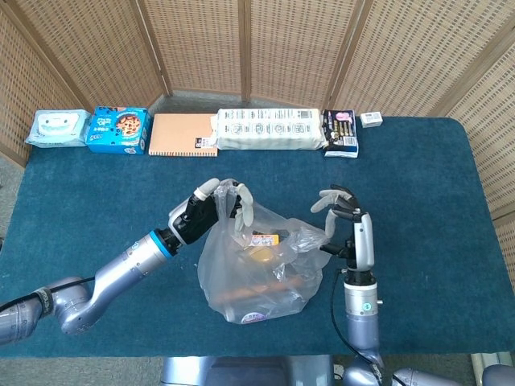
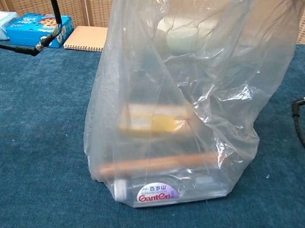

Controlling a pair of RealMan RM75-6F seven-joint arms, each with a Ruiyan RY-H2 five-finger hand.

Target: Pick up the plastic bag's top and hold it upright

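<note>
Plastic bag [image 1: 259, 269] stands upright on the blue counter [image 1: 434, 185], centre-front in head view; clear film, mouth spread wide at top. Chest view: bag [image 2: 188, 69] fills the frame, base flat on the cloth. Inside: bottle with a "Ganten" label [image 2: 156, 194] lying along the bottom, a brown stick-shaped item [image 2: 159, 164] above it, a yellow packet [image 2: 154, 119] higher up.

Left hand [image 1: 211, 211] at the bag's 10 o'clock rim, fingers [image 1: 245, 207] curled over the film edge, gripping it. Right hand [image 1: 348, 229] at the 3 o'clock rim, fingers [image 1: 331, 199] bent and spread; film bunched against the hand, but whether it grips cannot be told.

Far edge of counter, 12 o'clock, left to right: wipes pack [image 1: 56, 129], blue box [image 1: 118, 129], spiral notebook [image 1: 183, 135], long white package [image 1: 269, 129], dark packet [image 1: 340, 133], small white box [image 1: 371, 119]. Wicker screen [image 1: 249, 48] behind.
</note>
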